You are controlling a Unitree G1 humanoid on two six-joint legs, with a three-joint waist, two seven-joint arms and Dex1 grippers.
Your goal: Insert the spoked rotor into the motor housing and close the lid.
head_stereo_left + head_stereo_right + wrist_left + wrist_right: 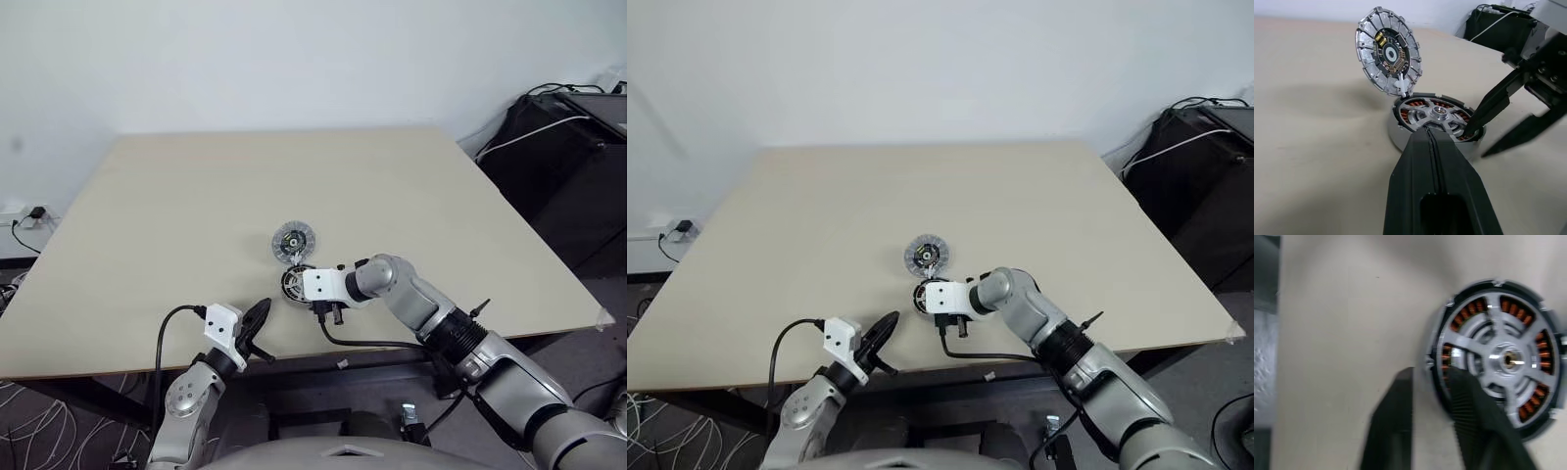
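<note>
The motor housing (1397, 138) lies on the table near the front edge, its copper windings showing through the spoked rotor (1440, 113), which sits inside it. The lid (1388, 49) stands tilted up at the housing's far side, circuit face towards me. My right gripper (1431, 374) points down at the housing's rim. One finger is over the rotor, the other outside the housing, and they are closing on the rim. My left gripper (1427, 129) hovers level just short of the housing, shut and holding nothing.
The beige table (147, 215) is bare around the motor. Its front edge runs just under both grippers. Black equipment with cables (568, 147) stands off the table's far right corner.
</note>
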